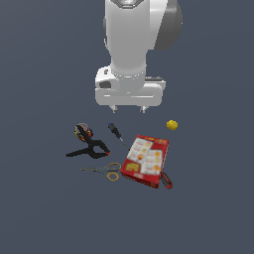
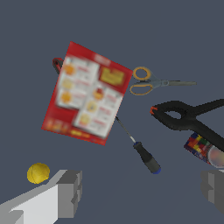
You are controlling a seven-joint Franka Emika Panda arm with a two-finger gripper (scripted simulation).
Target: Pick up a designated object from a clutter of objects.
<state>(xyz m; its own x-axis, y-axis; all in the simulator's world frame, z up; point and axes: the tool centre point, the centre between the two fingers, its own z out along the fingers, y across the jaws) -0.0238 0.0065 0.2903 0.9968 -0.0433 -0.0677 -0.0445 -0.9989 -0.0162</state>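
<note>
Yellow fruit point(image 1: 172, 125): small, roundish, lying alone on the dark surface point(image 1: 44, 208), apart from the clutter toward the exterior view's right; too round to show a long axis or heading.
Fingers point(image 2: 69, 193): spread wide, nothing between them, hanging above the surface.
Gripper point(image 1: 129, 107): above the clutter, not touching the fruit.
Red box point(image 1: 145, 161): flat, label up.
Screwdriver point(image 1: 116, 133): tip touching the box edge.
Clamp point(image 1: 90, 149): beside the scissors point(image 1: 105, 171).
</note>
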